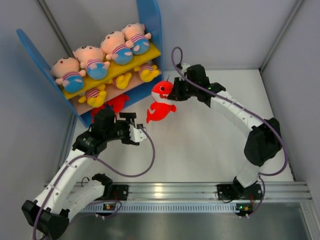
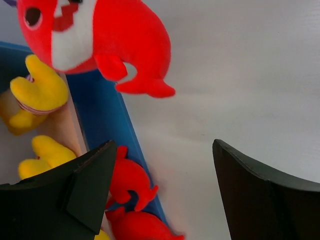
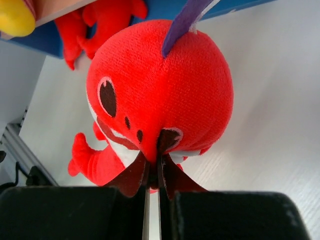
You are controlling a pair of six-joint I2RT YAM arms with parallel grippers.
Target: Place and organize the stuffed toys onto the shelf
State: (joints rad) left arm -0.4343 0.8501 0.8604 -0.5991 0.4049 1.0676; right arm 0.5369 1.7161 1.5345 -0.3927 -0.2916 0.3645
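The right arm (image 1: pixel 235 112) reaches over toward the shelf (image 1: pixel 148 17). The right jaws are squeezed shut on a red monster toy (image 1: pixel 161 102), pinching the fuzzy cloth at the front of its round head. The toy is plump and soft. It has a white tummy, dark oval eyes, a white toothy mouth and a curled tail fin. A purple ribbon strip (image 3: pixel 182 22) sticks out of its head, and I cannot read any words on it. The toy hangs just beside the front edge of the shelf's right blue side. I cannot tell if they touch.

The shelf is made of smooth flat boards with rounded blue sides. Four pink-faced dolls (image 1: pixel 92 60) in striped shirts and blue bottoms lie in a row on the yellow top board (image 1: pixel 155 50). Three yellow plush creatures (image 1: pixel 121 80) sit on the tan lower board (image 2: pixel 65 125). Two more red monsters (image 1: pixel 114 103) sit down low under that board.

The left arm (image 1: pixel 75 165) is bent in front of the shelf. The left jaws are spread wide apart and hold nothing. Their flat black fingers (image 2: pixel 90 190) are near the low red monsters.

The surface (image 1: pixel 200 145) is white and smooth with faint grain lines. A wide stretch of it lies between the two arms, right of the shelf. Grey walls (image 1: pixel 225 30) stand close behind the shelf. A ribbed metal rail (image 1: pixel 200 189) runs along the near edge.
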